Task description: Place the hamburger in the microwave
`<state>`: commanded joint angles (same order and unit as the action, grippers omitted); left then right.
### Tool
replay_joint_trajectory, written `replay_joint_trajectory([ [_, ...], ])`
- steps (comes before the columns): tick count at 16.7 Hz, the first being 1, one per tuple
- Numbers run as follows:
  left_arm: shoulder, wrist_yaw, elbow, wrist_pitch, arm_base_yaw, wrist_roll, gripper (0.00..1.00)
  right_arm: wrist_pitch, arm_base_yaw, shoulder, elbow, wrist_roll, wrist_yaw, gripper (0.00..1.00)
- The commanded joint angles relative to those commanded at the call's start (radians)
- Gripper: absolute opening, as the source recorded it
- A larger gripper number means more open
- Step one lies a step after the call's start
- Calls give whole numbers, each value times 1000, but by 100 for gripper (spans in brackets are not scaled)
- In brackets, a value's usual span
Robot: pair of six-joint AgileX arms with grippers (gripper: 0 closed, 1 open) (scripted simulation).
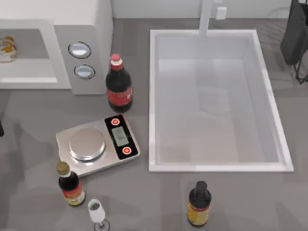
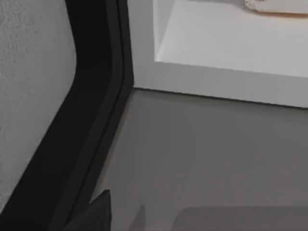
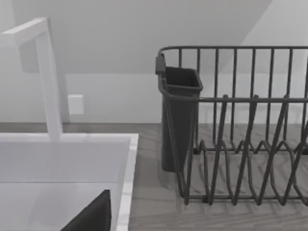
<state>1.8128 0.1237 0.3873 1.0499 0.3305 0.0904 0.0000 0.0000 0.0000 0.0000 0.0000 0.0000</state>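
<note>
The white microwave [image 1: 91, 29] stands at the back left with its black door [image 2: 82, 120] swung open. The hamburger [image 1: 6, 49], tan-orange and whitish, rests on the cavity floor at the top view's left edge; its lower rim also appears as the hamburger [image 2: 274, 6] in the left wrist view. A dark part of my left gripper [image 2: 94, 214] hovers over the grey table in front of the microwave's opening, well apart from the hamburger. My right gripper [image 3: 91, 216] is out of the top view, well short of the sink's back right corner, facing the dish rack.
A cola bottle [image 1: 118, 86] stands right of the microwave, with a silver kitchen scale [image 1: 96, 144] in front of it. Two sauce bottles [image 1: 70, 185] [image 1: 199, 204] and a small glass [image 1: 97, 214] line the front. The white sink [image 1: 216, 167], its faucet [image 1: 206, 17] and a dark dish rack [image 3: 240, 144] occupy the right.
</note>
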Motion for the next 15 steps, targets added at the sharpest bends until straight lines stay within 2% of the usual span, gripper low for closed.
replay_joint_trajectory([
  [6, -141, 20, 53, -131, -19, 5, 100, 0, 0, 0, 0, 0, 0, 100],
  [15, -362, 34, 102, -446, -37, 8, 100, 0, 0, 0, 0, 0, 0, 100],
])
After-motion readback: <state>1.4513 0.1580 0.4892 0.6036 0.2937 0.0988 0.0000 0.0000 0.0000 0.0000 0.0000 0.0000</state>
